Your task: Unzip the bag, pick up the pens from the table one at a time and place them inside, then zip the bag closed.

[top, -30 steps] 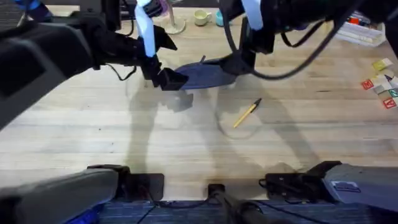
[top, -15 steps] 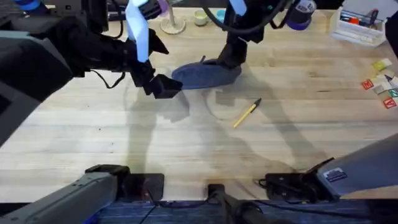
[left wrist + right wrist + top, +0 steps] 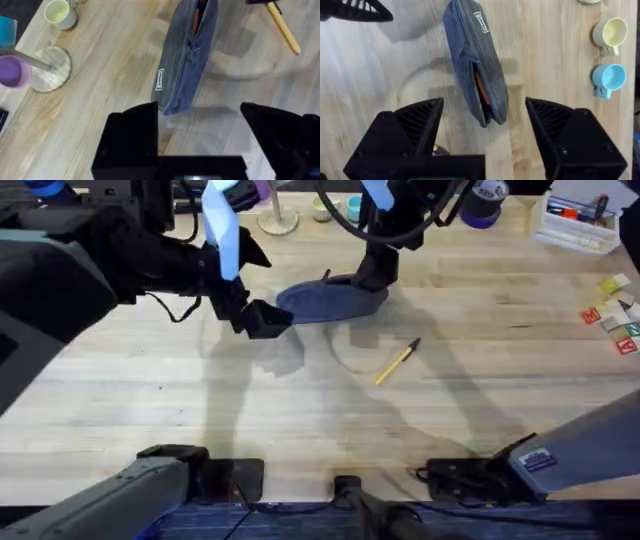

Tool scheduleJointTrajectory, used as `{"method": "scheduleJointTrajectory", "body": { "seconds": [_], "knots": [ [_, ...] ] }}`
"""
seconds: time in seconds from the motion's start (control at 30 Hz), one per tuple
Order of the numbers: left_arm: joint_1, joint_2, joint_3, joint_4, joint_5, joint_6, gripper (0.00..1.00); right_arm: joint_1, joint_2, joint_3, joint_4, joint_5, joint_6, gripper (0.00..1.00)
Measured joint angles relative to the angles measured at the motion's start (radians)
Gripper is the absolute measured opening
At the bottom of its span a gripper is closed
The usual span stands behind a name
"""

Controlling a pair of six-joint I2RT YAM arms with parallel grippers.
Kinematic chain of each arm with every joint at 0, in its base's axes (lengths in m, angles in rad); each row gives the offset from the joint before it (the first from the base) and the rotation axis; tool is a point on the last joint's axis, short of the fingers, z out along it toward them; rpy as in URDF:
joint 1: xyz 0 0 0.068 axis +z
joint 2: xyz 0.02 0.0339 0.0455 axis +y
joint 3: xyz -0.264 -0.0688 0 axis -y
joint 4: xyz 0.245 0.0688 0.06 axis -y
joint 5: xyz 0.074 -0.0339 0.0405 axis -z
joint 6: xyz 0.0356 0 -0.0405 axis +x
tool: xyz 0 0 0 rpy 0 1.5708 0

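Observation:
The blue-grey bag [image 3: 330,302] lies on the table [image 3: 300,410], its zipper partly open. An orange pen [image 3: 481,88] shows inside the opening, and it also shows in the left wrist view as an orange pen [image 3: 197,16]. A yellow pen [image 3: 397,362] with a dark tip lies on the wood to the right and nearer than the bag. My left gripper [image 3: 262,318] hovers open at the bag's left end [image 3: 172,102]. At the bag's right end my right gripper [image 3: 372,276] is open above the opening. Neither holds anything.
A cream cup [image 3: 610,32] and a blue cup [image 3: 607,77] stand behind the bag, beside a purple cup [image 3: 15,70] and a round stand base [image 3: 50,75]. A white tray [image 3: 575,225] with markers and some coloured cards [image 3: 615,310] sit far right.
The right arm has turned and come down a little, its gripper staying by the bag's right end. The left gripper shifted slightly left and nearer. Bag and yellow pen have not moved.

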Motion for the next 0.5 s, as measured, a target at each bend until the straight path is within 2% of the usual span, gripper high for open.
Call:
{"method": "scheduleJointTrajectory", "body": {
  "seconds": [0.03, 0.07, 0.27, 0.33, 0.5],
  "knots": [
    [0.0, 0.0, 0.0, 0.0, 0.0, 0.0, 0.993, 0.0, 0.0, 0.0, 0.002, 0.001, -0.002, 0.995],
    [0.0, 0.0, 0.0, 0.0, 0.0, 0.0, 0.993, 0.0, 0.0, 0.0, 0.004, 0.005, -0.009, 0.952],
    [0.0, 0.0, 0.0, 0.0, 0.0, 0.0, 0.993, 0.0, 0.0, 0.001, 0.004, 0.016, -0.033, 0.08],
    [0.0, 0.0, 0.0, 0.0, 0.0, 0.0, 0.993, 0.0, 0.0, 0.001, 0.001, 0.018, -0.062, 0.035],
    [0.0, 0.0, 0.0, 0.0, 0.0, 0.0, 0.993, 0.0, 0.0, 0.002, -0.005, 0.019, -0.142, 0.031]
  ]
}}
